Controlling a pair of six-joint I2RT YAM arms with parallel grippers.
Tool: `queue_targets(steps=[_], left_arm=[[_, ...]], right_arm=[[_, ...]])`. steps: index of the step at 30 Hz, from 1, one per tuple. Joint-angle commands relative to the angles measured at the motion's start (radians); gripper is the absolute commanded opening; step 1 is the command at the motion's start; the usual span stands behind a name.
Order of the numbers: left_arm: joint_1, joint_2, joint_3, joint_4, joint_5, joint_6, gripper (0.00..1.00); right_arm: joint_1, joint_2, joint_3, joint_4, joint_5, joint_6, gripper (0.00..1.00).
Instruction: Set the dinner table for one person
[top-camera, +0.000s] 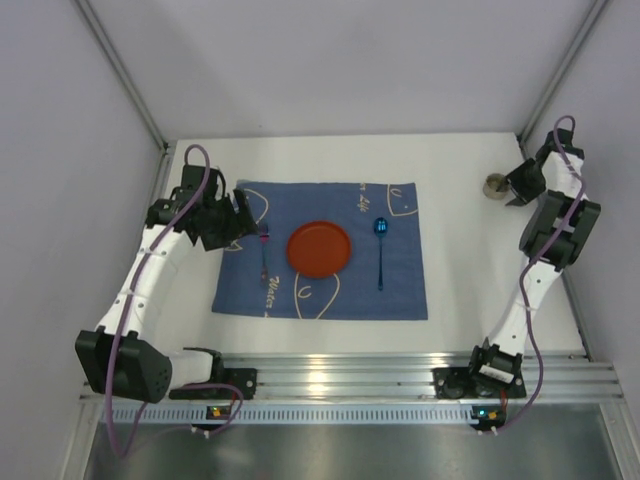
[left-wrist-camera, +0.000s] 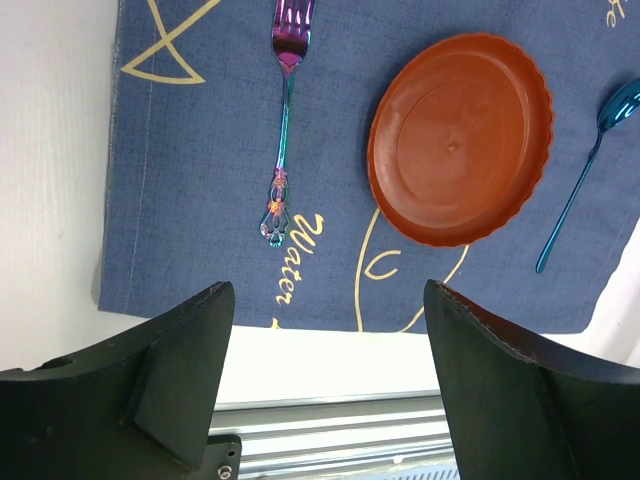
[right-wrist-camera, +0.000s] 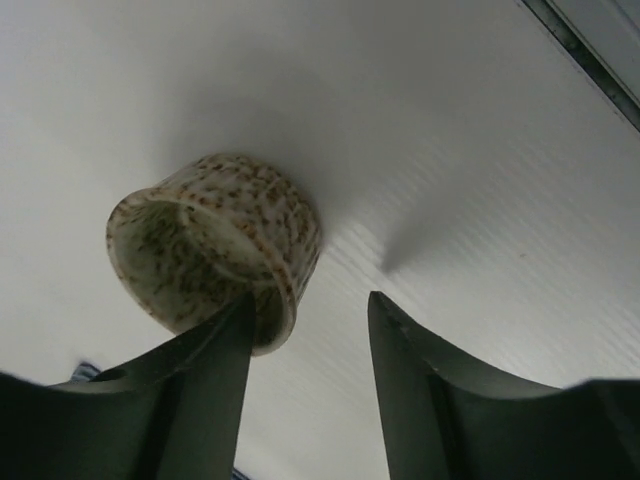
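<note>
On the white dinner table (top-camera: 470, 290) lies a blue placemat (top-camera: 400, 285) with a red plate (top-camera: 319, 248) at its middle. A purple fork (top-camera: 264, 252) lies left of the plate and a blue spoon (top-camera: 380, 245) right of it. A speckled cup (top-camera: 494, 185) stands at the far right. My right gripper (right-wrist-camera: 310, 300) is open at the cup (right-wrist-camera: 215, 240). Its left finger overlaps the cup's mouth and the rim's near wall sits between the fingers; the right finger is clear of it. My left gripper (left-wrist-camera: 327, 290) hangs open and empty over the placemat's left side.
The ribbed aluminium rail (top-camera: 340, 378) runs along the near edge with both arm bases on it. Grey enclosure walls stand close on the left, back and right. The fork (left-wrist-camera: 283, 120), plate (left-wrist-camera: 458, 135) and spoon (left-wrist-camera: 580, 180) show below the left wrist.
</note>
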Motion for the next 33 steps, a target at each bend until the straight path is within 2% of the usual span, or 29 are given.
queue_targets(steps=[1,3,4,6,7,8,16,24,29,33], left_arm=[[-0.002,0.003,0.048,0.018,-0.025,0.017,0.82],[-0.002,0.006,0.054,0.015,-0.031,0.015,0.82],[-0.002,0.007,0.056,0.012,-0.034,0.015,0.82],[-0.002,0.013,0.062,0.012,-0.035,0.014,0.82],[-0.002,0.015,0.065,0.012,-0.04,0.014,0.82],[-0.002,0.021,0.067,0.014,-0.04,0.014,0.81],[-0.002,0.036,0.068,0.037,-0.032,0.011,0.81],[-0.002,0.07,0.06,0.078,0.024,0.0,0.81],[-0.002,0.058,0.059,0.086,0.034,-0.005,0.81],[-0.002,0.024,0.051,0.073,0.021,-0.012,0.81]], right_arm=[[-0.005,0.033,0.053,0.013,0.02,0.013,0.47],[-0.005,0.05,0.061,0.016,0.023,0.016,0.41],[-0.005,0.056,0.064,0.018,0.023,0.016,0.3],[-0.006,0.066,0.076,0.021,0.014,0.015,0.17],[-0.005,0.068,0.084,0.021,0.013,0.013,0.05],[-0.003,0.066,0.087,0.021,0.011,0.009,0.0],[0.044,-0.042,0.084,0.021,-0.026,-0.019,0.0],[0.312,-0.107,0.176,0.033,-0.122,-0.087,0.0],[0.472,-0.066,0.174,0.049,-0.151,-0.07,0.0],[0.539,-0.027,0.179,0.053,-0.141,-0.053,0.0]])
